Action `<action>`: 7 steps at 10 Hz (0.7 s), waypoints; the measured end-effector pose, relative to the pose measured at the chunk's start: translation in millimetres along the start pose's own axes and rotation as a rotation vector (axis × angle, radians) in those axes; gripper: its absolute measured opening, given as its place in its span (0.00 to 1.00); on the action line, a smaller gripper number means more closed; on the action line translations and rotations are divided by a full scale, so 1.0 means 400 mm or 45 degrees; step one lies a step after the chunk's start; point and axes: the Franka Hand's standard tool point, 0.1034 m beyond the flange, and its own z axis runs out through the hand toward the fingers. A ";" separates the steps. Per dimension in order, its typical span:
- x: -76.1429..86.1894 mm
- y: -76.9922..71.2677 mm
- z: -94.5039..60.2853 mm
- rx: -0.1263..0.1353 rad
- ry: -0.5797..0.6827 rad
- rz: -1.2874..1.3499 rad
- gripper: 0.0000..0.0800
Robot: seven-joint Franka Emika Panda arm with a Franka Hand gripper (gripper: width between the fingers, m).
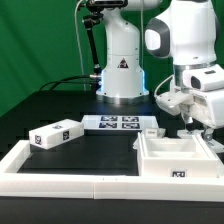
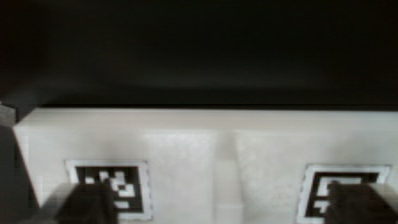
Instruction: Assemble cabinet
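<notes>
The cabinet [image 1: 180,160] is a large white open box with a tag on its front, at the exterior view's right. My gripper [image 1: 197,122] is lowered beside its far right corner. In the wrist view the cabinet's white panel [image 2: 214,150] fills the lower half, with two black-and-white tags on it. My gripper [image 2: 226,205] is open: its two dark fingertips [image 2: 86,203] stand wide apart over the two tags, with the panel's raised middle ridge between them. A smaller white tagged block [image 1: 55,135] lies on the table at the exterior view's left.
The marker board [image 1: 118,124] lies flat in front of the arm's white base [image 1: 122,70]. Low white border rails [image 1: 60,175] run along the table's front and left. Black table and green backdrop behind.
</notes>
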 end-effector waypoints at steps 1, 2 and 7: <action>-0.003 -0.003 0.004 0.005 0.002 0.005 0.49; -0.005 -0.005 0.007 0.008 0.003 0.008 0.49; -0.006 -0.004 0.008 0.009 0.004 0.022 0.08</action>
